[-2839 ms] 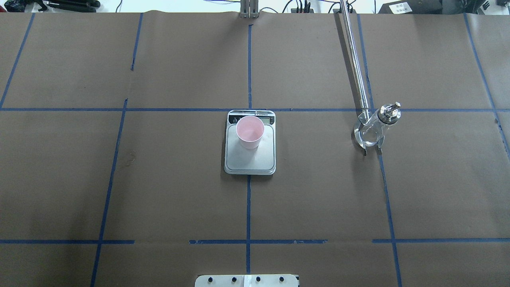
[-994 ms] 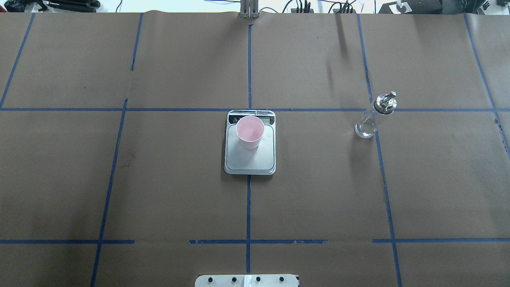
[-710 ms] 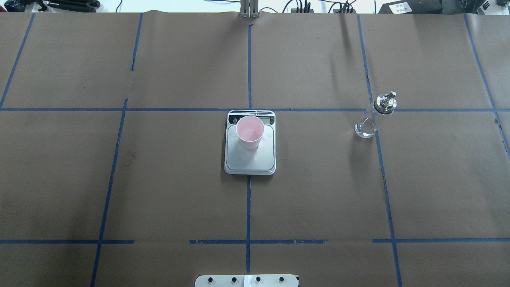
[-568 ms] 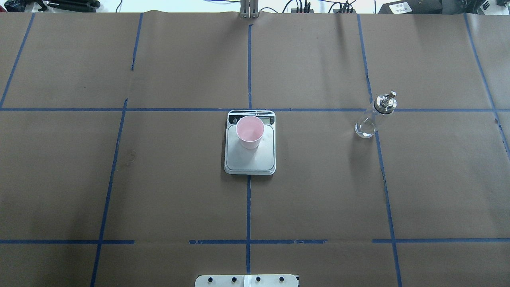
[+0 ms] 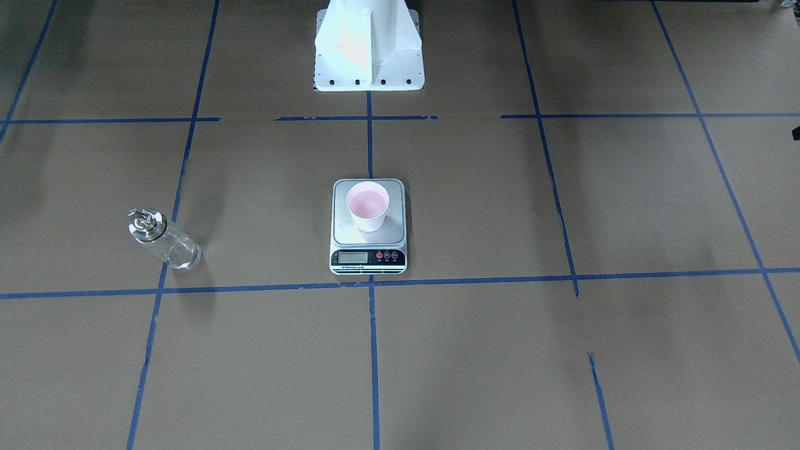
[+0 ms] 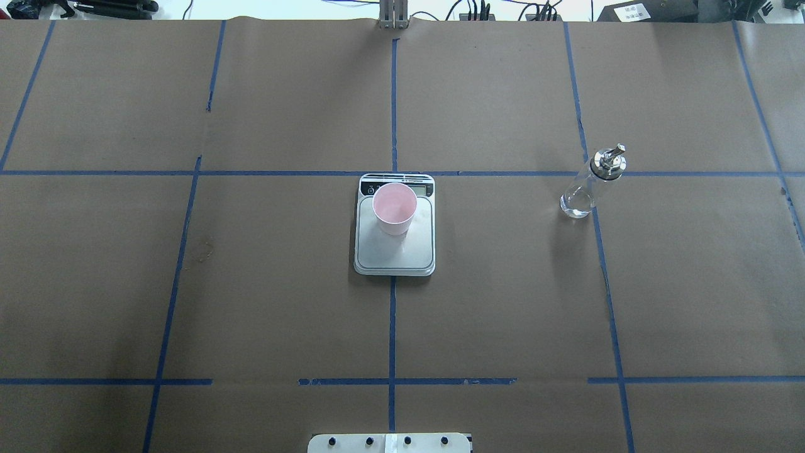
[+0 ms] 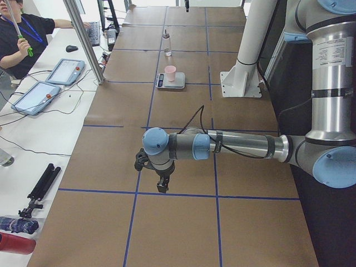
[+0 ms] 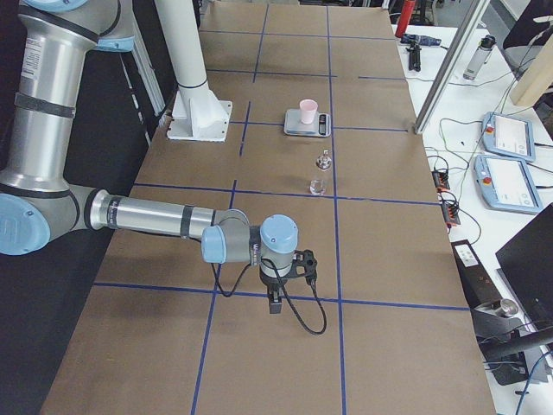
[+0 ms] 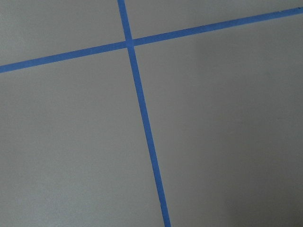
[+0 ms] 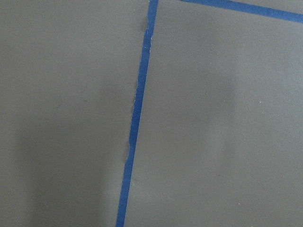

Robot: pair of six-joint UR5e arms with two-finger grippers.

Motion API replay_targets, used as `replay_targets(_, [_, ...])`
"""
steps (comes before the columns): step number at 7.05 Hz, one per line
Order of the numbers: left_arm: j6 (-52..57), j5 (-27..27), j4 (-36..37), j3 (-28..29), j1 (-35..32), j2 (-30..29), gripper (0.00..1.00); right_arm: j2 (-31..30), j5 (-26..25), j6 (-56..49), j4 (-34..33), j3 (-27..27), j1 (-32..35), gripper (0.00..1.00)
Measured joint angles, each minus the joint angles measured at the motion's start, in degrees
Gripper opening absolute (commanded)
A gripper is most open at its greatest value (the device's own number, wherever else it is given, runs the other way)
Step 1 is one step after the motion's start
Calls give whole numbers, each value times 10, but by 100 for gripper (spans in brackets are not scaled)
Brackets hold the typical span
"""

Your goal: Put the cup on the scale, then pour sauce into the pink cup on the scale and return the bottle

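You could find the left pincer (image 7: pixel 162 188) only in the view from the counter's left end. It pointed down, close over the brown-papered counter (image 7: pixel 183 233), near a blue tape line (image 7: pixel 111 192). From there I could not tell whether its fingers stood wide or narrow. Its wrist camera gave you only paper and a crossing of tape.

The right pincer (image 8: pixel 275 303) showed only from the counter's right end, pointing down over another tape line. I could not tell how far it was spread either, and its wrist camera also showed only paper and tape.

Inward from the right pincer, and well apart from it, the bottle (image 6: pixel 588 185) stood on its base with its silver cap up, beside a tape line, with nothing touching it.

Beyond the bottle from that pincer, the scale (image 6: pixel 394 258) lay at the counter's middle, its display strip on the side away from the robot's base (image 5: pixel 369 50). The cup (image 6: pixel 394 207) stood upright on the steel platform, within its edges, mouth up and pink inside.

From the left pincer the scale was also well apart, with the bottle farther off behind it.

A person (image 7: pixel 22 39) sat at a side table past the counter's edge.
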Motion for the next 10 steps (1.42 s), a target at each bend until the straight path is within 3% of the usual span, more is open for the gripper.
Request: replay_targets(10, [0,0,0,0,0,1,100,3,3,0,0,9,0,100])
